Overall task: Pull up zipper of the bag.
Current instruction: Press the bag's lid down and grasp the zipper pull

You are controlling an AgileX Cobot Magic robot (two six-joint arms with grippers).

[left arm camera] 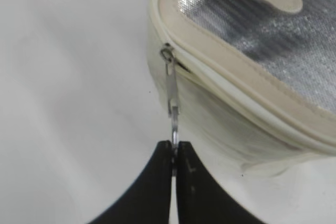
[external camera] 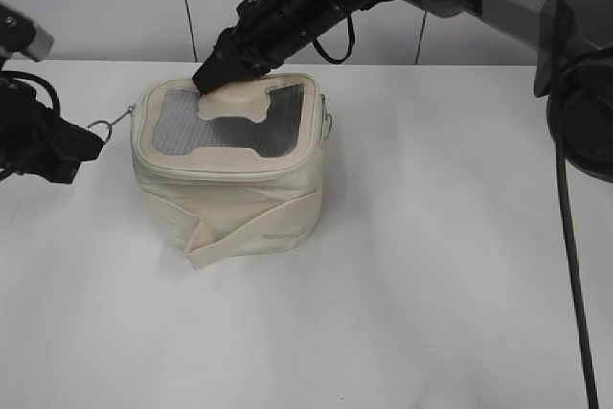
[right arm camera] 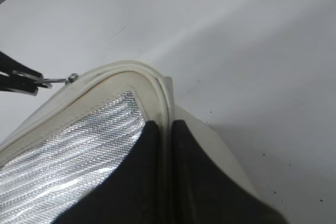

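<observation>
The cream bag (external camera: 230, 174) stands on the white worktop (external camera: 431, 284) near its far edge. The left gripper (left arm camera: 174, 153) pinches the ring pull of the zipper (left arm camera: 171, 90) at the bag's left corner. The right gripper (right arm camera: 165, 129) is clamped on the lid's rim (right arm camera: 157, 90).

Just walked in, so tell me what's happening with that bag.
The left gripper has its jaws shut on the ring pull of the zipper, at the left corner of the cream bag. The right gripper pinches the rim of the bag's lid, near its back edge. The bag sits on the white table.
</observation>
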